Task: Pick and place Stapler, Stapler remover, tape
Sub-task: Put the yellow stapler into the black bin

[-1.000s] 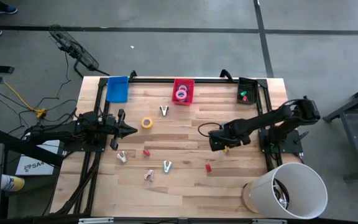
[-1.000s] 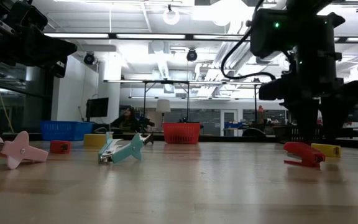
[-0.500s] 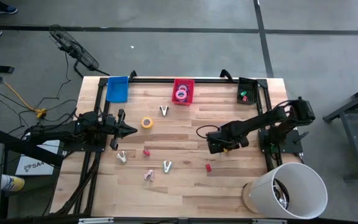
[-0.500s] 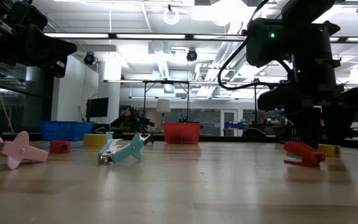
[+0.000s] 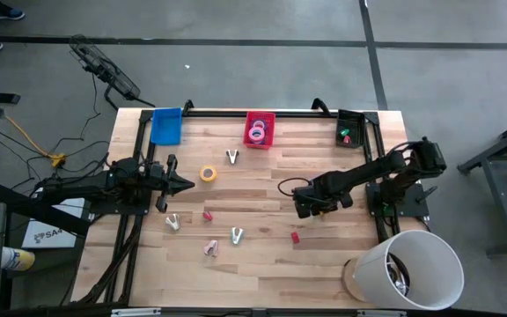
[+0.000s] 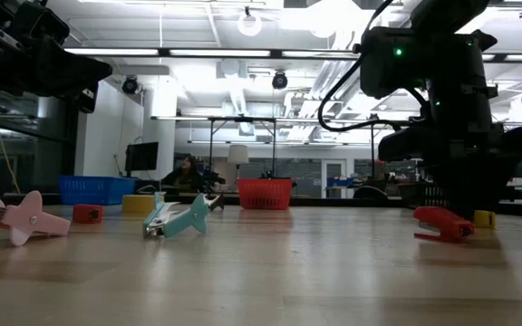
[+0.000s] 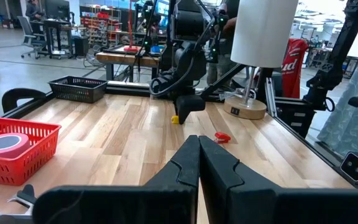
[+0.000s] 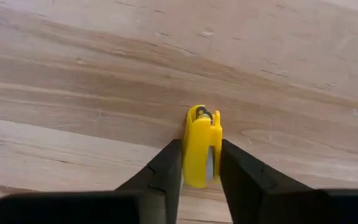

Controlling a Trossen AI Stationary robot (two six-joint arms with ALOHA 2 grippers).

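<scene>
Left arm is lying low at the left middle of the high view, its left gripper (image 5: 183, 184) pointing toward frame centre with fingers (image 7: 188, 163) pressed together. Right arm is reaching in from the right edge, bent down at the wrist; the right gripper (image 8: 199, 163) is clamping both fingers (image 8: 166, 168) against a small yellow stapler (image 8: 200, 151).

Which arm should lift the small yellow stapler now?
Right. The right gripper already has its fingers against both sides of the yellow stapler; the left gripper waits shut across the table.
</scene>
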